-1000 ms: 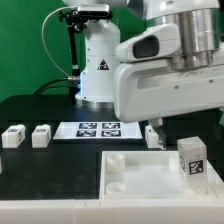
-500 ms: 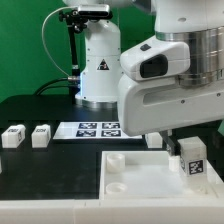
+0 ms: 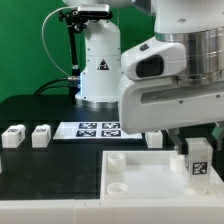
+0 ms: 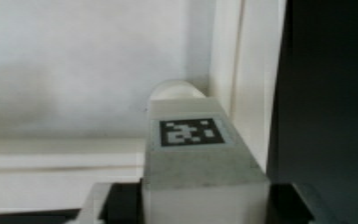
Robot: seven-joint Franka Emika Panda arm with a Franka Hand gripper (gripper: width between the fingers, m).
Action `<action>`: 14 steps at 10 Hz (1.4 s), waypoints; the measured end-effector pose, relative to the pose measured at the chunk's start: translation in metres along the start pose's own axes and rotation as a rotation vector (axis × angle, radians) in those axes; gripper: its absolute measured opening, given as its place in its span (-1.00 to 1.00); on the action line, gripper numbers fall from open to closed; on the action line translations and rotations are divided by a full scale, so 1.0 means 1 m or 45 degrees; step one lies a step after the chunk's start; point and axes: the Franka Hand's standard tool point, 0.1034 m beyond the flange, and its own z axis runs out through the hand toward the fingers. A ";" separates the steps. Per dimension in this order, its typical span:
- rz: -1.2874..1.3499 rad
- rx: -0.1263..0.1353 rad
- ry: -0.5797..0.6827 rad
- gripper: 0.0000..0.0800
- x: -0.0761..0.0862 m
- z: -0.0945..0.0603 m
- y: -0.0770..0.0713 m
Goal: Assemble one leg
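Observation:
My gripper [image 4: 202, 208] is shut on a leg [image 4: 202, 150], a white block with a square tag on its face, gripped between the two dark fingers [image 4: 119, 205]. In the exterior view this leg [image 3: 200, 158] stands upright on the right end of the large white plate [image 3: 140, 180]. In the wrist view its far end lies by a round corner socket [image 4: 179, 90] near the plate's edge; whether it touches is unclear. The fingers show below the arm's housing [image 3: 170, 95] in the exterior view.
Two more legs [image 3: 13, 136] [image 3: 40, 135] lie at the exterior view's left on the black table, and a third [image 3: 153, 139] sits behind the plate. The marker board [image 3: 97, 128] lies in front of the robot's base [image 3: 98, 70].
The gripper has closed on the leg, which is still on the plate's right end. The loose legs have not moved.

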 end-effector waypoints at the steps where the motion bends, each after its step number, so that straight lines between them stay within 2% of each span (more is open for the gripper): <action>1: 0.237 0.026 0.039 -0.27 -0.003 0.000 0.001; 4: 1.010 0.068 0.027 -0.27 -0.003 0.000 0.003; 6: 1.398 0.073 0.014 -0.27 -0.004 0.001 -0.001; 7: 1.502 0.065 0.018 -0.26 -0.005 0.001 -0.004; 10: 1.424 0.055 0.027 -0.26 -0.006 0.002 -0.005; 11: 1.320 0.048 0.032 0.15 -0.006 0.003 -0.005; 12: 0.992 0.030 0.041 0.53 -0.007 0.005 -0.005; 13: 0.731 0.016 0.045 0.53 -0.008 0.006 -0.004; 14: 0.689 0.018 0.043 0.59 -0.008 0.006 -0.004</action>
